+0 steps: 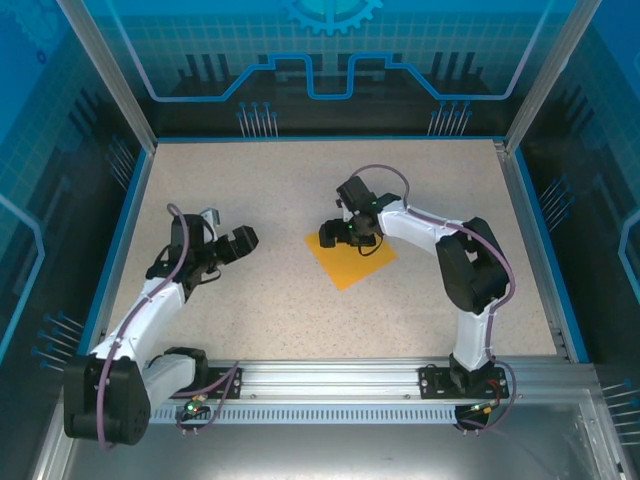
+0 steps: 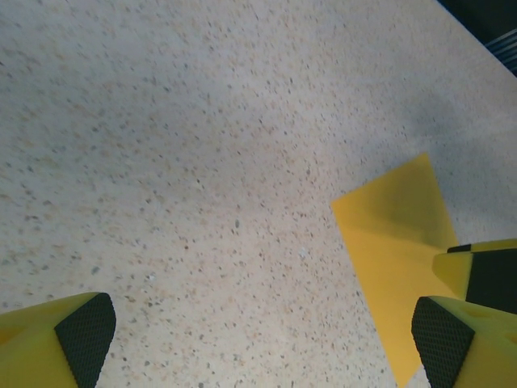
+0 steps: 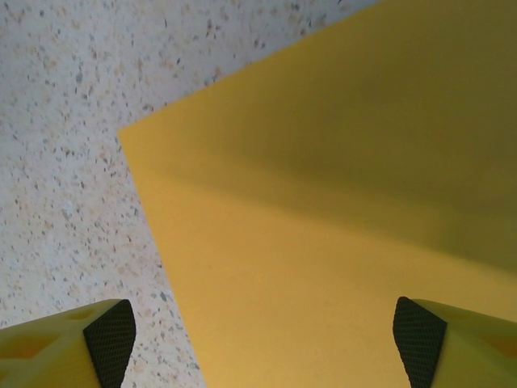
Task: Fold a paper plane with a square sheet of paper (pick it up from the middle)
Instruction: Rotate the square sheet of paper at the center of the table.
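Sheet (image 1: pixel 350 258): one, orange-yellow, flat on the table (image 1: pixel 250 180) near its centre, a corner turned toward me, no fold in it yet. Risks, as I judge them: the paper is thin and lies flush, so closing pads may find nothing to pinch and slide over it, or shove it along the table and crumple it. In the right wrist view one finger (image 3: pixel 105 335) sits over bare table and the other over paper (image 3: pixel 339 202), so the grasp straddles an edge, not the middle; a lift from there could let the sheet droop or slip out. Right gripper (image 1: pixel 340 235): jaws apart, holding nothing, set low over the sheet's far left part. Right arm: reaching in from the right, elbow raised, wrist bent down. Left gripper (image 1: pixel 240 243): jaws wide, nothing between them, over bare table to the left of the sheet, apart from it; its camera catches the sheet (image 2: pixel 396 250) off to the right. Left arm: stretched forward, gripper pointing toward the sheet.
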### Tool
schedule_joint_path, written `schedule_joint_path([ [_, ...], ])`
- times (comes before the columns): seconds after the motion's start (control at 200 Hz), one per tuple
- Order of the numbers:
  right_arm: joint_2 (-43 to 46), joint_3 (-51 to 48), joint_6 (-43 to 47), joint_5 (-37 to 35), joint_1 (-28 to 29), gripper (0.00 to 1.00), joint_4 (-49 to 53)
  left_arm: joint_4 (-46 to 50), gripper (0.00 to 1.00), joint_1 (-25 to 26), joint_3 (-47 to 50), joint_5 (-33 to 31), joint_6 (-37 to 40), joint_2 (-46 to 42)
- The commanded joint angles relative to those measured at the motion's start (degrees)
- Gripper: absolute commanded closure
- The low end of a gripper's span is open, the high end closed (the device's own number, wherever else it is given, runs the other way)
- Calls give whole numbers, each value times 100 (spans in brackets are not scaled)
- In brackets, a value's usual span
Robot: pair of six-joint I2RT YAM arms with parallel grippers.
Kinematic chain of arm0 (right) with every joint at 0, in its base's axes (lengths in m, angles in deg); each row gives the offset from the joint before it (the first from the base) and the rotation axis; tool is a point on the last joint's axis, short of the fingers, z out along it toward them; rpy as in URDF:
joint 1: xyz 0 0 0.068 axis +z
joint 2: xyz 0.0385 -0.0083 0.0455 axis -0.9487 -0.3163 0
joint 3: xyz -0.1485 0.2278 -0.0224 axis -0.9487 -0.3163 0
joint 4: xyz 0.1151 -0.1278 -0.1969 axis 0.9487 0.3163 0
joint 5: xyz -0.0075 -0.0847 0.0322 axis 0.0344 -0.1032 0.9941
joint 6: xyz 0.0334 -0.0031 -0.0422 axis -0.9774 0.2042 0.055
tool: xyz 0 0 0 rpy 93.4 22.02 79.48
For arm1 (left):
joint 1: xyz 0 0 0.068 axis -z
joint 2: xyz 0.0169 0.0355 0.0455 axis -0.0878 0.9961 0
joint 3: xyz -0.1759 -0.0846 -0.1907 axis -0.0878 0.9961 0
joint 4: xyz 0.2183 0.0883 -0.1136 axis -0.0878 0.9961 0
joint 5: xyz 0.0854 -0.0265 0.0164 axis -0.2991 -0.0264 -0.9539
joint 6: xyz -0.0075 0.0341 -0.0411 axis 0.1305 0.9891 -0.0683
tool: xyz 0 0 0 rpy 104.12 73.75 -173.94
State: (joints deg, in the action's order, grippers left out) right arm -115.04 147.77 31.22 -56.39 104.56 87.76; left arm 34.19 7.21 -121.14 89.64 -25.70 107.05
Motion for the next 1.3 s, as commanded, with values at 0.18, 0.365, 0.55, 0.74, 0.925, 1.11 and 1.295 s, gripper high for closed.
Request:
schedule_joint_path([
  [0.18,418,-674,-81,496,385,15,-142,129,2,187,-6,413,10,-22],
  [0.365,750,-1267,-303,316,844,15,-408,336,1,197,-53,358,138,-34],
  [0.55,252,-1188,-645,337,1071,15,-590,335,1,200,-69,348,142,38],
  [0.74,-236,-754,-1285,226,1117,15,-786,390,2,196,-157,356,158,126],
  [0.925,-822,-53,-1782,251,1140,15,-774,435,2,196,-228,360,189,220],
  [1.11,-976,864,-1463,273,1105,15,-370,448,1,204,-277,405,191,288],
  [1.295,-488,639,-1083,-254,460,15,102,383,2,333,-272,582,191,294],
])
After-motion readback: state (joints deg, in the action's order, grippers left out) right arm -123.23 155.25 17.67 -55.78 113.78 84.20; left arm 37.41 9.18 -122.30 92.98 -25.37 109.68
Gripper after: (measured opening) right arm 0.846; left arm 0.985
